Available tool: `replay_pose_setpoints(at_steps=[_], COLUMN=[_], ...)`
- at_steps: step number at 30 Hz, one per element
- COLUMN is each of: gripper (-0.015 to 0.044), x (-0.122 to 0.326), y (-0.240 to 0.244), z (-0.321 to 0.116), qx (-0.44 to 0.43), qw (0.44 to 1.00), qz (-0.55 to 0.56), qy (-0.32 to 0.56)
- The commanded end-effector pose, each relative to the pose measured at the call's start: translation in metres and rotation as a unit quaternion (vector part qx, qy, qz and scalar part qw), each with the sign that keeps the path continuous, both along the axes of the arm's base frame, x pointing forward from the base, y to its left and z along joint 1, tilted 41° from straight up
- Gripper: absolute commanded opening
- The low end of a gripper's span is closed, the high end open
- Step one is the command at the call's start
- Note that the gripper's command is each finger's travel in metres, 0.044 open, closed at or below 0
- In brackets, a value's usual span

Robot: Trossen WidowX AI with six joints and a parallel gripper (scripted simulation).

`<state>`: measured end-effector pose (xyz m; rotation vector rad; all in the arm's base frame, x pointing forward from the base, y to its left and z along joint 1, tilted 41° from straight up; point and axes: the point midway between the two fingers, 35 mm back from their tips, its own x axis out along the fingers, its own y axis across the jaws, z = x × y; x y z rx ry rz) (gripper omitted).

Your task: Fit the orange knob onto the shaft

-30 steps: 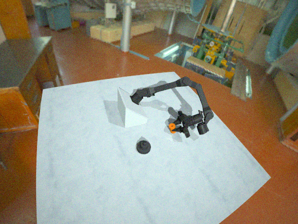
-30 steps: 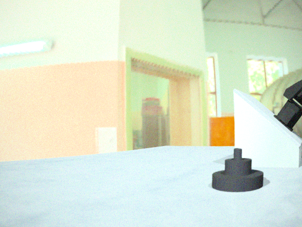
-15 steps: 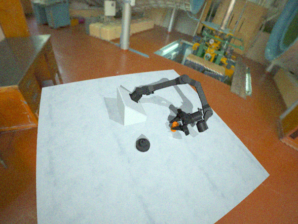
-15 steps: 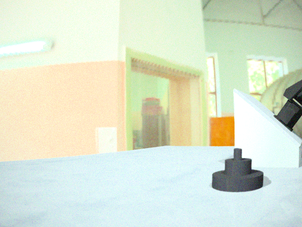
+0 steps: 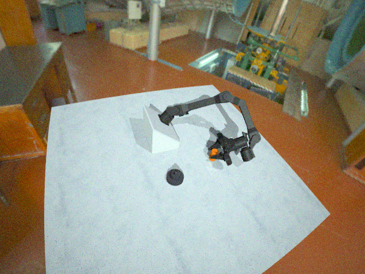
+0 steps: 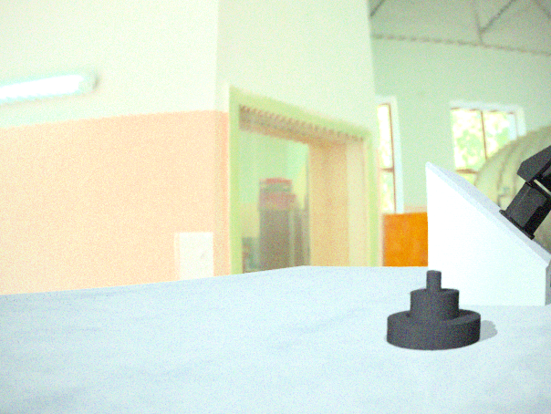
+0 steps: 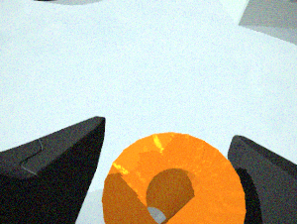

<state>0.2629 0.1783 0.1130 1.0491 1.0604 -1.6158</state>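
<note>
Showing tool [image 5: 211, 152] [image 7: 168, 136] open fairly wide, not gripping. Has orange knob [image 5: 214, 151] [image 7: 218, 168] between fingers, hole facing wrist camera, well apart from round pedestal [image 5: 175, 180] [image 6: 433, 333] [image 7: 46, 0] on desk [image 5: 121, 211] [image 6: 182, 346] [image 7: 148, 74]. Leaves dark shaft [image 5: 174, 172] [image 6: 433, 281] bare.

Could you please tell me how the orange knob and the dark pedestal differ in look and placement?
The knob is bright orange, while the pedestal is dark grey. The knob has a hole in its face, whereas the pedestal carries an upright shaft. The knob is over by the gripper, while the pedestal stands apart from it. Both look round.
</note>
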Motion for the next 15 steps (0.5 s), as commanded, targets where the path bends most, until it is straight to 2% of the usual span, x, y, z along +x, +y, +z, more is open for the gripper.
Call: replay_pose_setpoints(at_steps=[1, 2, 9, 15], gripper=[0.026, 0.026, 0.044, 0.044], x=[0.0, 0.0, 0.0, 0.0], y=[-0.0001, -0.0001, -0.0001, -0.0001], z=[-0.0001, -0.0001, -0.0001, -0.0001], qx=[0.0, 0.0, 0.0, 0.0], qw=[1.0, 1.0, 1.0, 1.0], qz=[0.0, 0.0, 0.0, 0.0], qy=[0.0, 0.0, 0.0, 0.0])
